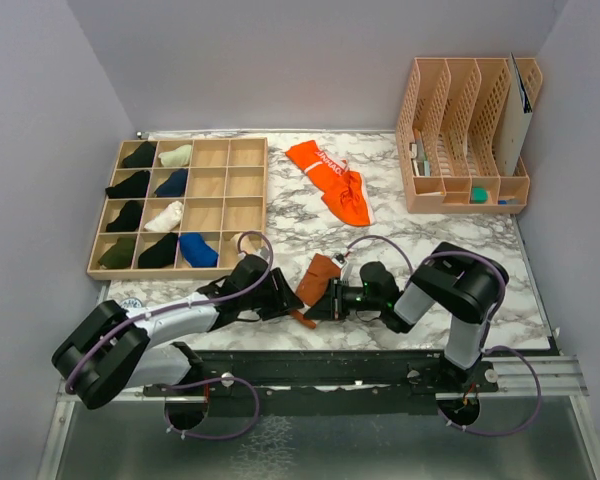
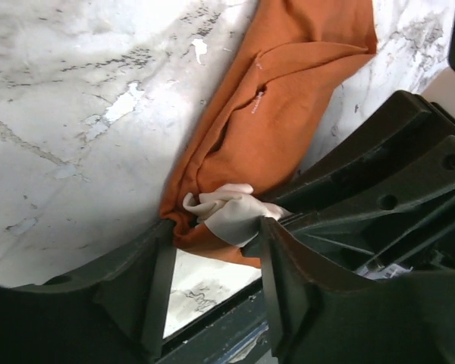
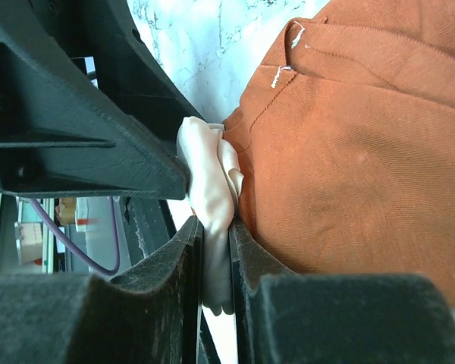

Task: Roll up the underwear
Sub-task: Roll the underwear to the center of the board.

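Right fingers (image 3: 216, 262) pinch the rust-brown underwear's (image 3: 349, 152) white label; left fingers (image 2: 212, 284) straddle it, spread.

We see the rust-brown underwear (image 3: 364, 167) as soft matt woven cloth with visible stitched seams, and a pale, smooth, thinner fabric tag (image 3: 212, 197) at its edge. Under it, the table (image 1: 420, 240) has a smooth, faintly glossy white marble-look finish with grey veins. Far behind the brown piece, the orange underwear (image 1: 332, 180) is bright matt cloth. The right gripper (image 3: 216, 250) fingers look like matt black plastic, slightly grainy, as does the left gripper (image 2: 212, 262).
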`<state>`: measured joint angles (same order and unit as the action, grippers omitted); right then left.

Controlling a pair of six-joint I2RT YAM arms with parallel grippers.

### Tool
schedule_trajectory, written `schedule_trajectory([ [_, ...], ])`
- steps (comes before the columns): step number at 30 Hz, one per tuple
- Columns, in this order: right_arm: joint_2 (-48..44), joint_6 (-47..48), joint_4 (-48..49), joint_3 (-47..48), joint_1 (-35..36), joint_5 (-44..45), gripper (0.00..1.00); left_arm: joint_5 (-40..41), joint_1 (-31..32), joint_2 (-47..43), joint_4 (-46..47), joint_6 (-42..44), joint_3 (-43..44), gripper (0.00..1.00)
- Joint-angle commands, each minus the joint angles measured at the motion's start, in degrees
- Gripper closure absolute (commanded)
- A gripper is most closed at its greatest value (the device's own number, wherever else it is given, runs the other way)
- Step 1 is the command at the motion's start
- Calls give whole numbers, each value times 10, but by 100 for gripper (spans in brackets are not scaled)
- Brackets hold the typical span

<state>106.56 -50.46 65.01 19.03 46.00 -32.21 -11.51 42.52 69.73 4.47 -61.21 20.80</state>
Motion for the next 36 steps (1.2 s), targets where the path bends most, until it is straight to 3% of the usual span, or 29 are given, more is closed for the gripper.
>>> schedule_trajectory([
  [1,-2,25,-83,-5,-3,18,77,71,7,22,-60,-11,-8,51],
  [4,-15,42,-105,7,-3,1,73,76,9,37,-65,-3,1,57],
  [13,-117,165,-337,63,-3,40,35,73,12,77,-77,14,27,62],
  [19,-219,230,-463,72,-3,120,26,73,12,83,-95,28,43,62],
  [22,-272,272,-518,81,-3,170,25,72,12,82,-96,25,45,62],
  [26,-348,375,-513,62,9,205,28,66,12,76,-100,18,49,62],
  [31,-408,568,-447,33,125,272,29,58,12,76,-108,16,59,62],
  [36,-352,699,-423,39,225,368,35,63,12,76,-121,15,70,63],
])
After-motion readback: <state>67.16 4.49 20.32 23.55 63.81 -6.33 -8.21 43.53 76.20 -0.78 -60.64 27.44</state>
